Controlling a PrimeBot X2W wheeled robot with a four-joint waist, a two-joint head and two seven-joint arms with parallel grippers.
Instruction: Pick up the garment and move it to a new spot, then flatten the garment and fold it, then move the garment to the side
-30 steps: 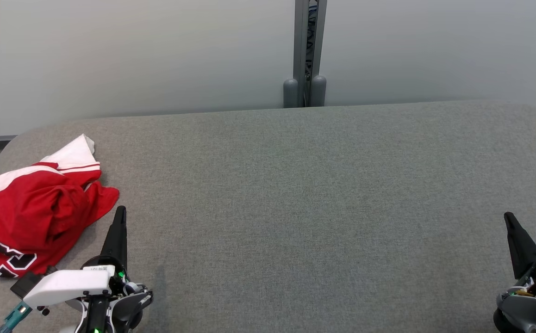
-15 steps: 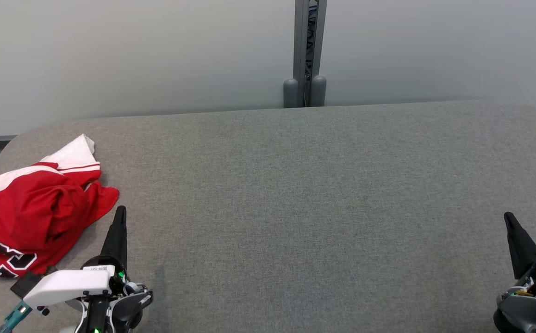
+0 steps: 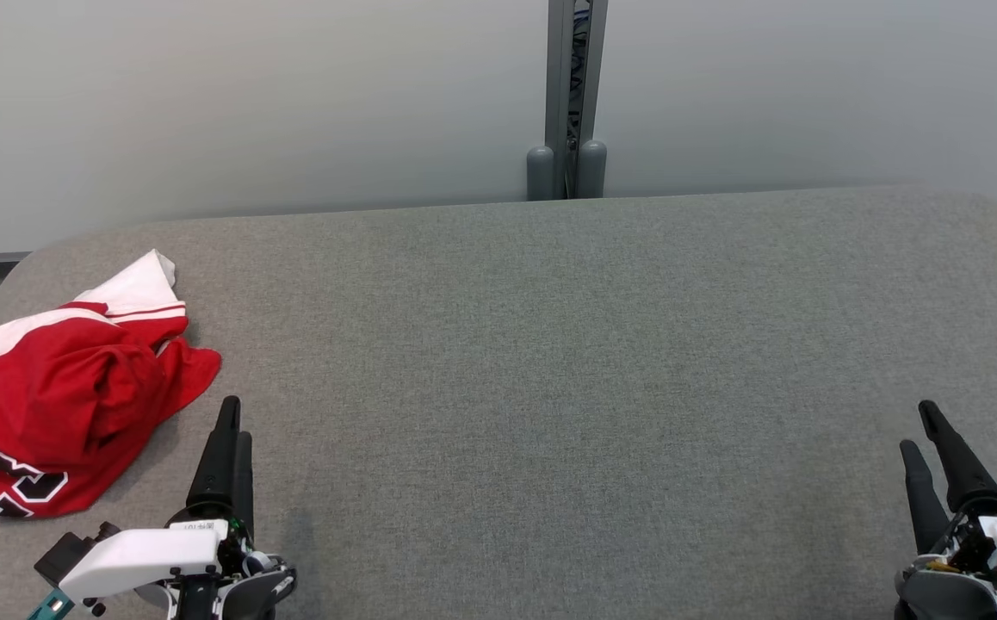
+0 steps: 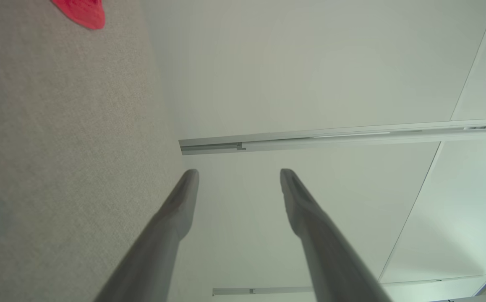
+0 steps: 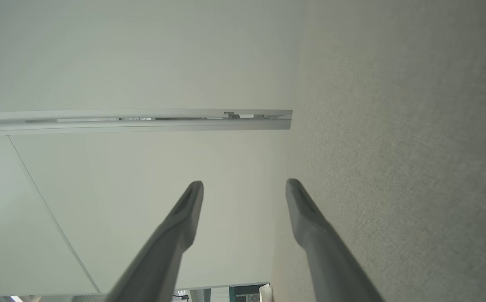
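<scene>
The garment (image 3: 59, 396) is a crumpled red and white jersey with dark lettering, lying at the left edge of the grey cloth-covered table (image 3: 550, 344). My left gripper (image 3: 234, 424) stands open just right of the garment's near corner, apart from it, holding nothing. In the left wrist view its fingers (image 4: 239, 173) are spread, with a red tip of the garment (image 4: 81, 12) at the upper left. At the lower right of the table my right gripper (image 3: 917, 426) is open and empty. Its fingers (image 5: 244, 183) are also apart in the right wrist view.
A pale wall runs behind the table, with a grey metal post (image 3: 569, 95) at its middle. The table's corners are rounded, and its left edge lies under the garment.
Both grippers have gone from shut to open, each now showing two separate fingers. Both have drawn slightly back toward the near edge. The garment has not moved.
</scene>
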